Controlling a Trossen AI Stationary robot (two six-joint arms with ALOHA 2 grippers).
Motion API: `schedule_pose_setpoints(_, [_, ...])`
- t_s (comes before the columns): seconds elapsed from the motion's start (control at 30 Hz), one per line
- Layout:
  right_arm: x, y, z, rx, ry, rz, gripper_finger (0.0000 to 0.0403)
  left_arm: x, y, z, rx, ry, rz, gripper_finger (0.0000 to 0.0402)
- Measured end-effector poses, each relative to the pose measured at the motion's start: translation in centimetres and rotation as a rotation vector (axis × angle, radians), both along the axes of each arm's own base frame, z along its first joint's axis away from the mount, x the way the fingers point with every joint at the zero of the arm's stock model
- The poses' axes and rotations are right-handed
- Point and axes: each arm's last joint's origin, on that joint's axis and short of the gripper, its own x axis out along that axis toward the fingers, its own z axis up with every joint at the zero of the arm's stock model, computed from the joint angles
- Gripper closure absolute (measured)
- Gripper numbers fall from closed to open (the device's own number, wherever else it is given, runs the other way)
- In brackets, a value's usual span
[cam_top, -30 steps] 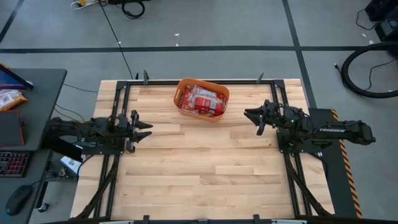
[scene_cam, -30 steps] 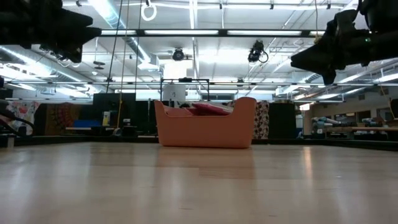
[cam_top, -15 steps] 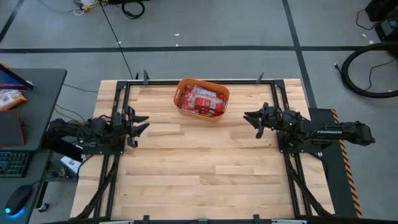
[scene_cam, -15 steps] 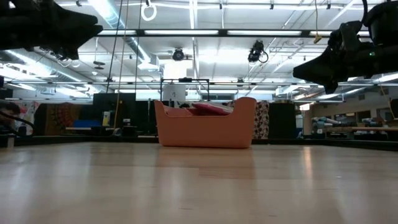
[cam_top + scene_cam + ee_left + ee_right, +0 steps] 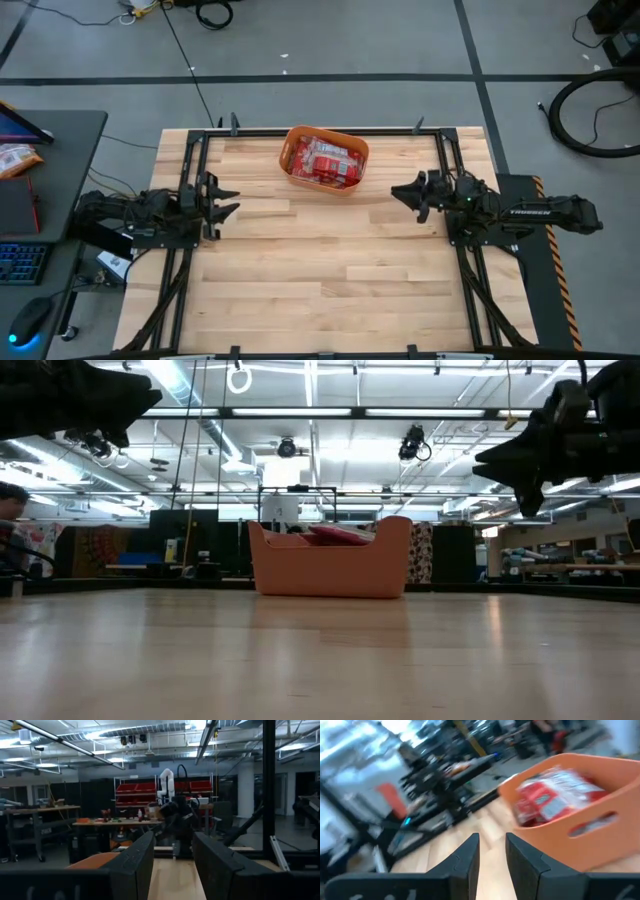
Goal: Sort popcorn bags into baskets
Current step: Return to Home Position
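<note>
The orange basket point(image 5: 288, 152) stands on its flat base near the middle of the table's far edge, also in the low view point(image 5: 330, 570) and the right wrist view point(image 5: 600, 820). Several red popcorn bags point(image 5: 325, 160) lie piled inside it; one pokes above the rim point(image 5: 340, 535), and their printing shows in the right wrist view point(image 5: 555, 795). My left gripper point(image 5: 228, 203) hovers open at the table's left side, above the wood, well away from the basket point(image 5: 174, 855). My right gripper point(image 5: 398, 190) hovers open to the right of the basket, pointing toward it point(image 5: 492, 850).
Bare wooden table point(image 5: 320, 270) stretches between the two arms and toward the near edge. Black frame rails point(image 5: 190, 170) run along the left, right and far sides. A desk with a keyboard point(image 5: 20, 262) stands left of the table.
My left gripper has stayed over the table's left side and risen slightly. My right gripper has stayed beside the basket, shifting only slightly. The basket and the bags have kept still.
</note>
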Motion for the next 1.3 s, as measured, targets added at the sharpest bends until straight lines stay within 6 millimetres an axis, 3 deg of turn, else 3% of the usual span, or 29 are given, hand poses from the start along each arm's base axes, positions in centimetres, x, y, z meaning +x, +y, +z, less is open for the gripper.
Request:
schedule_pose_setpoints(0.23, [0.11, 0.28, -0.06, -0.164, 0.041, 0.102, 0.0304, 0.01, 0.0, -0.05, 0.008, 0.006, 0.003, 0.026])
schedule_pose_setpoints(1.3, [0.1, 0.26, -0.03, -0.157, 0.039, 0.095, 0.0304, 0.02, 0.0, -0.07, 0.007, 0.006, 0.003, 0.026])
